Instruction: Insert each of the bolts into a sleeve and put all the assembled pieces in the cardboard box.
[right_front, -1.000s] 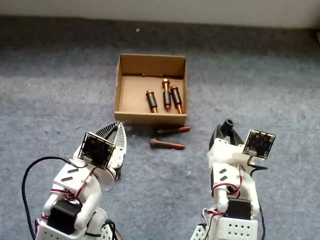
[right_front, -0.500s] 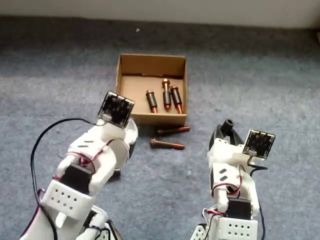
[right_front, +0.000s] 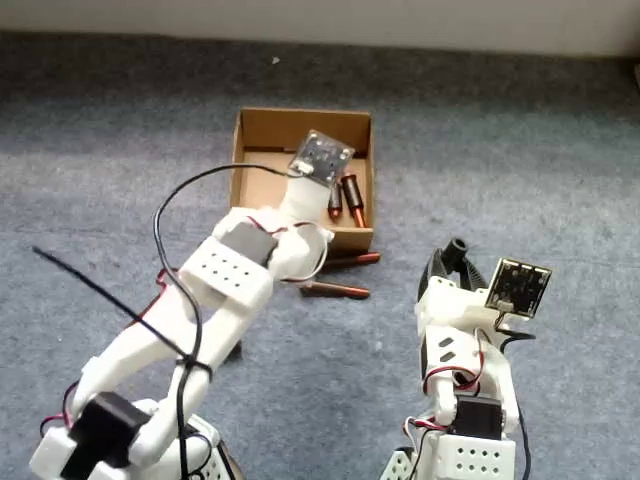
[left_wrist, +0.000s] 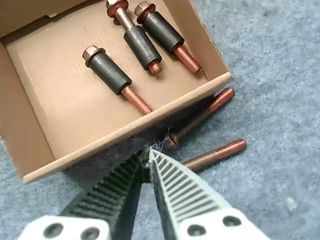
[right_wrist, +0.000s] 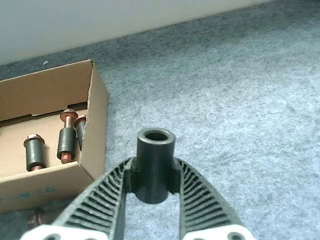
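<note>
Bolts and cardboard box: what we count

High view: we list two loose bolts on the carpet, just outside the box's near wall. The left arm stretches over that wall. The right arm stands well apart, a black sleeve at its tip.
Left wrist view: three assembled pieces lie inside the box. The left gripper, fingers pressed together and empty, hangs just outside the near wall, near both bolts.
Right wrist view: the right gripper clamps the sleeve upright.
</note>
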